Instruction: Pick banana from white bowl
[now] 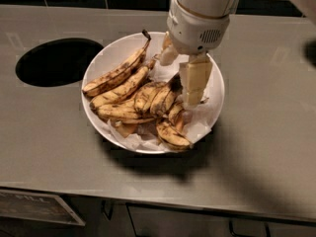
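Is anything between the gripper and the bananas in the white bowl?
Nothing visible does. The gripper hangs over the right part of the white bowl, directly over the bananas, which lie uncovered on crumpled paper.

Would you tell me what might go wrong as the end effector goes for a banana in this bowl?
The end effector hangs over the right side of the white bowl. The bananas overlap in a pile, so it may catch two or knock neighbours out. The crumpled paper beneath could get pinched and dragged along. A push might slide the bowl.
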